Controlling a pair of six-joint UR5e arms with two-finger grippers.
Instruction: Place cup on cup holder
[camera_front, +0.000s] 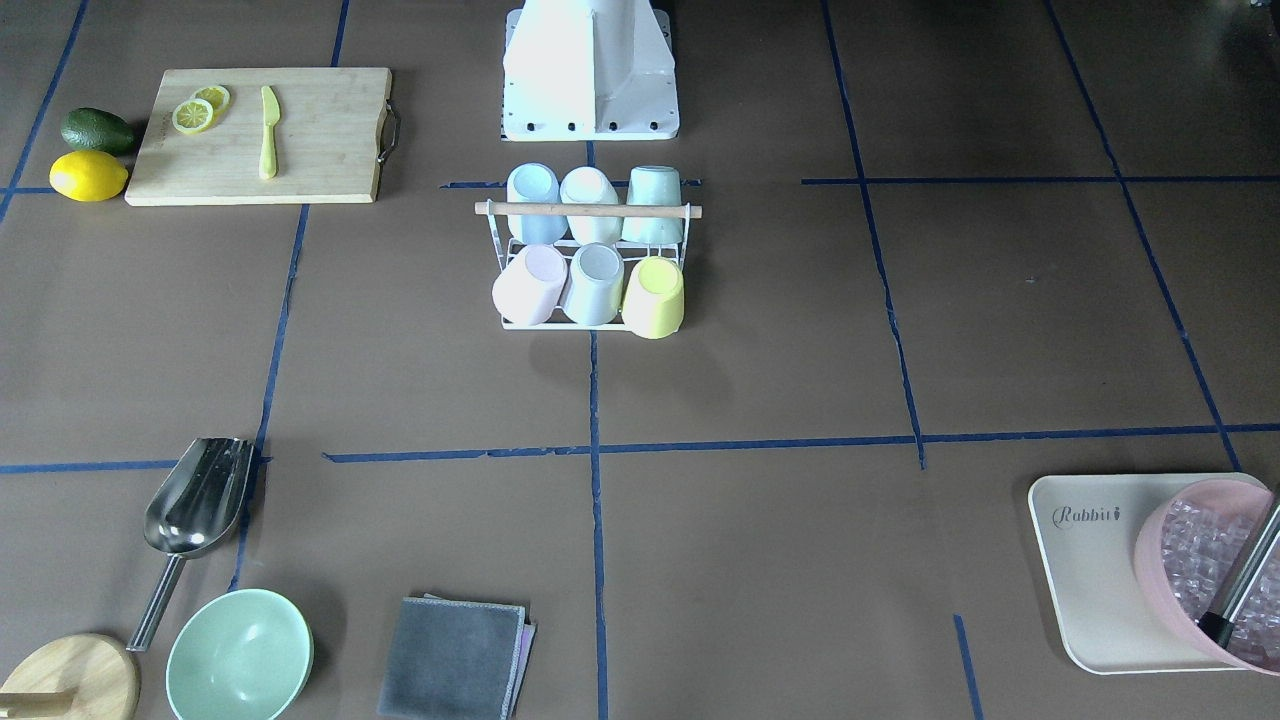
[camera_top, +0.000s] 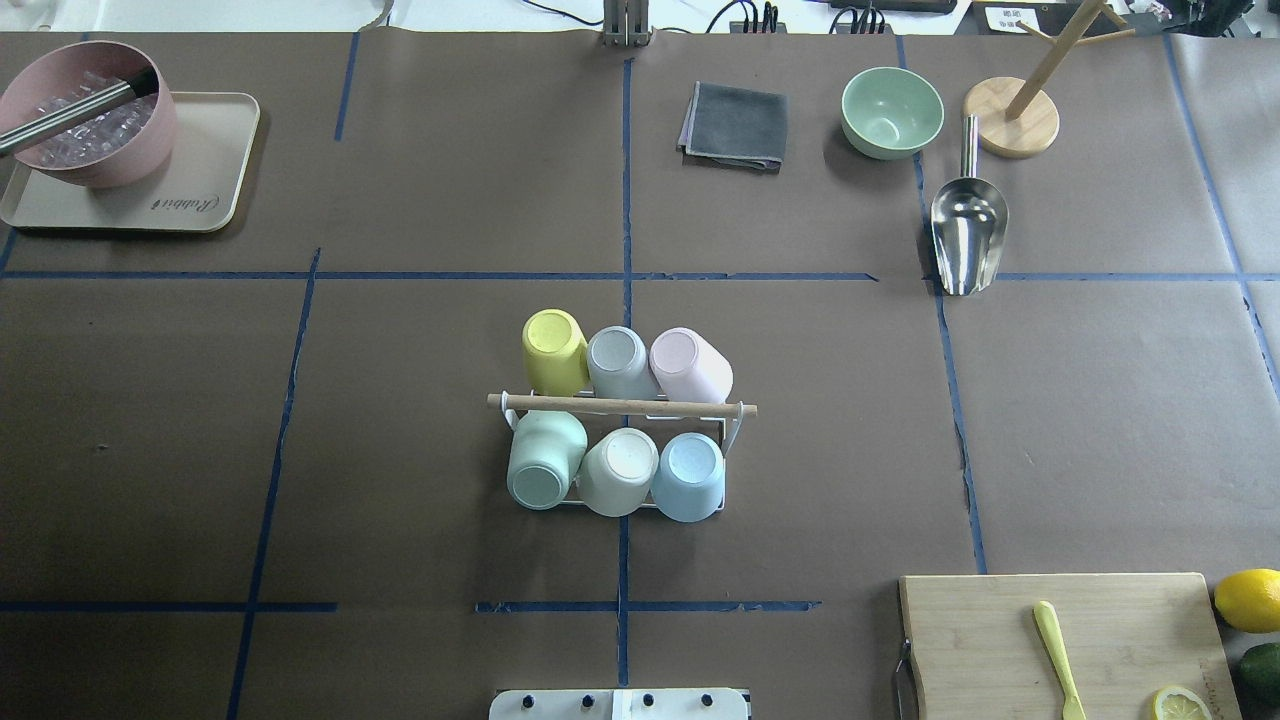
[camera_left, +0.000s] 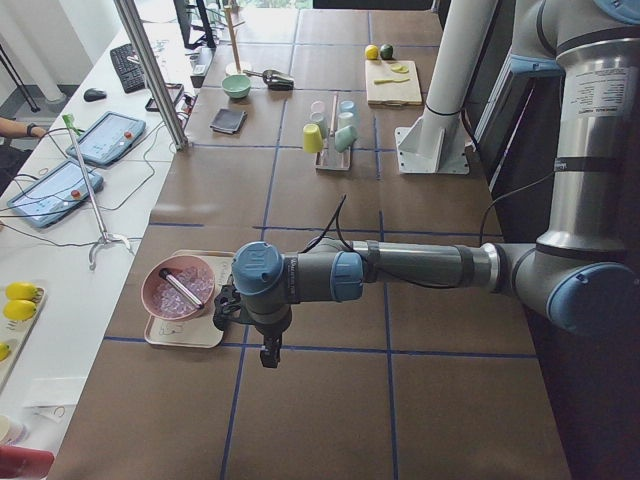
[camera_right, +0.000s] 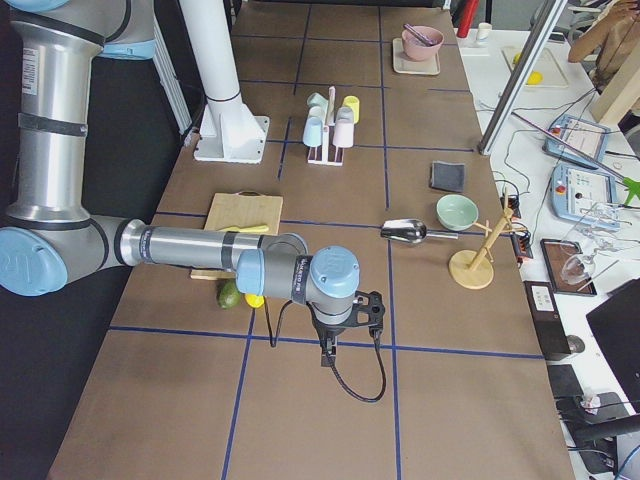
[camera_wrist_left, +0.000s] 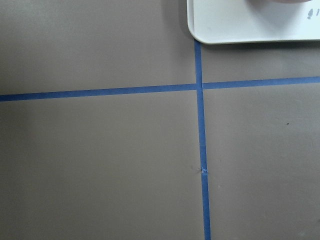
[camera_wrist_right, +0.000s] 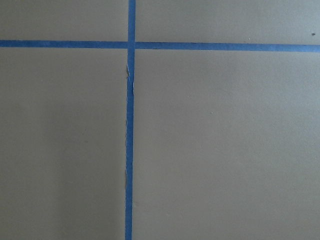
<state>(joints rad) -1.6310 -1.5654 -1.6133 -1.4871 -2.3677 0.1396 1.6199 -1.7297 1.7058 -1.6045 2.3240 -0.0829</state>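
Note:
The cup holder (camera_top: 620, 405), a white wire rack with a wooden rod across its top, stands at the table's middle, also in the front view (camera_front: 588, 210). Several cups sit upside down on its prongs in two rows, among them a yellow cup (camera_top: 553, 350), a pink cup (camera_top: 690, 362) and a blue cup (camera_top: 690, 476). No loose cup shows on the table. My left gripper (camera_left: 268, 355) shows only in the left side view, beside the tray, and my right gripper (camera_right: 328, 352) only in the right side view, near the lemon. I cannot tell whether either is open or shut. Both wrist views show taped table, the left one also a corner of the tray.
A cutting board (camera_front: 320, 135) with lemon slices and a yellow knife lies beside a lemon (camera_front: 88, 176) and an avocado (camera_front: 97, 130). A metal scoop (camera_front: 198, 497), green bowl (camera_front: 240, 655), grey cloth (camera_front: 455, 658) and wooden stand (camera_front: 68, 680) lie opposite. A tray (camera_front: 1085, 560) holds a pink bowl (camera_front: 1150, 545) of ice.

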